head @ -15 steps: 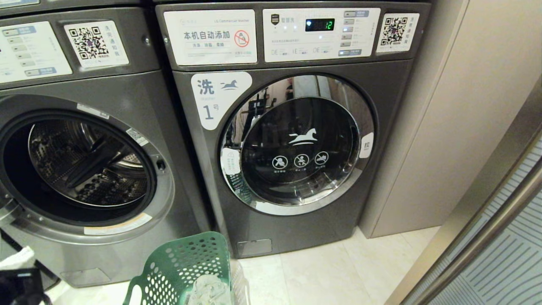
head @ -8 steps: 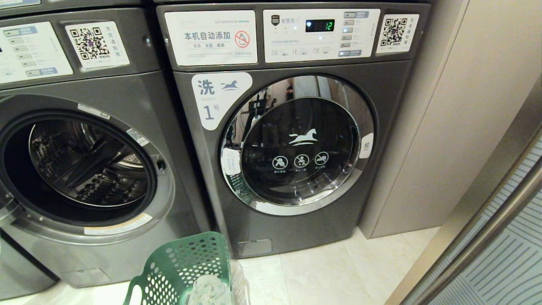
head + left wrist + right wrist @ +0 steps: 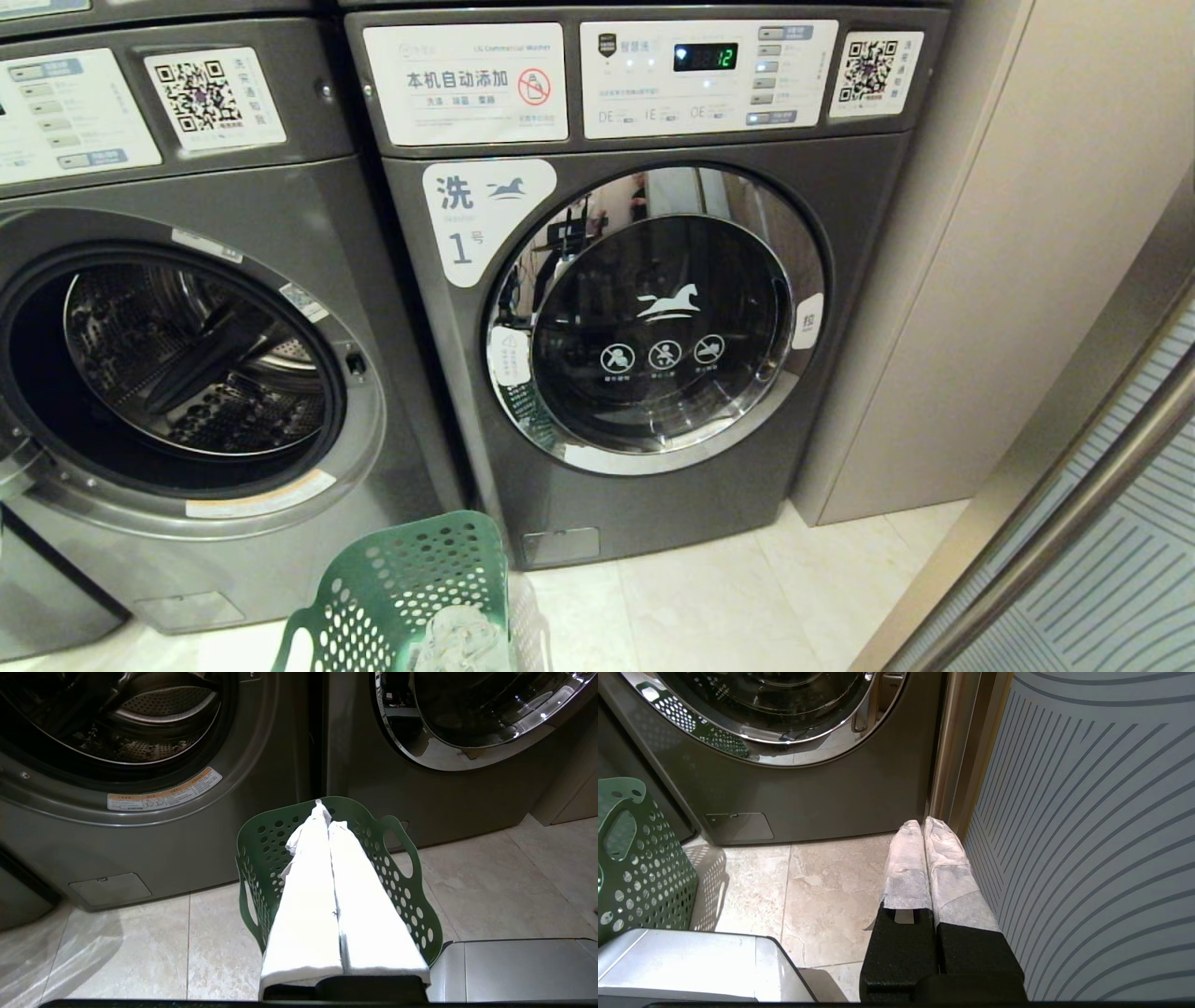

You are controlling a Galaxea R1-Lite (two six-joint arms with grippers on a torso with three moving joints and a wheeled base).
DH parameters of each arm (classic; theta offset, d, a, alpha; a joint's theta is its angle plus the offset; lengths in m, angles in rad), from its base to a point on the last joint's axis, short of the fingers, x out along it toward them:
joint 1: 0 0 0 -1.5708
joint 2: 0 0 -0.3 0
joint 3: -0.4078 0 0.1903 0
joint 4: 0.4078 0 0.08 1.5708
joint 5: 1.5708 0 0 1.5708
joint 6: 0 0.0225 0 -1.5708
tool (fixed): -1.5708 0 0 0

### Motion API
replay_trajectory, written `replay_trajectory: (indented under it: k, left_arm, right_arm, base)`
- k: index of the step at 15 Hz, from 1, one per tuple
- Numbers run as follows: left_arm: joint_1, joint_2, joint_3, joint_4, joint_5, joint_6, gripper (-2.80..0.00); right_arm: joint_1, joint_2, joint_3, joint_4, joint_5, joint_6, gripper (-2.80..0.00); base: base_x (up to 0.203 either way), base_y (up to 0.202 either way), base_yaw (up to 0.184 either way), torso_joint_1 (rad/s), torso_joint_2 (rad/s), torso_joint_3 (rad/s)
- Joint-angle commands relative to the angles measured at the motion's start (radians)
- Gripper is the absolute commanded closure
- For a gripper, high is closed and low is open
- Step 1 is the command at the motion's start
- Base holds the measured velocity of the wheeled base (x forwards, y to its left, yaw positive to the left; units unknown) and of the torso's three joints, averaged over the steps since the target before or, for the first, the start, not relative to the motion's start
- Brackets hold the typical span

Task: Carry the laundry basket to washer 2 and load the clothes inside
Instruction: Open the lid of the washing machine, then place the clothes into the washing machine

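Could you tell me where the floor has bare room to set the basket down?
Bare tile lies right of the basket, in front of the closed washer, up to the striped panel. A smaller patch lies left of the basket, before the open washer. The basket's own spot is taken.

Your head view cut off the laundry basket (image 3: 401, 597) and the clothes (image 3: 462, 639) at its bottom edge; the left washer's (image 3: 187, 373) number label stayed unseen.
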Motion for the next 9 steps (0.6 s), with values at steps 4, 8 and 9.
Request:
replay_trajectory:
  k: [4,8,9]
  left_arm:
    - [0.0,-0.014,0.003,-0.006,0.004,-0.002,0.0]
    - [0.0,-0.014,0.007,-0.017,0.0,-0.002,0.0]
    - [0.0,-0.014,0.008,-0.017,0.002,-0.004,0.0]
  right_arm:
    - [0.0,0.0,0.0,0.001,0.001,-0.001,0.0]
    - [0.0,0.0,0.0,0.001,0.001,-0.001,0.0]
    - [0.0,0.0,0.0,0.001,0.001,-0.001,0.0]
  base:
    - [0.0,0.0,0.0,0.0,0.0,0.0]
    - [0.0,0.0,0.0,0.0,0.0,0.0]
    - [0.0,0.0,0.0,0.0,0.0,0.0]
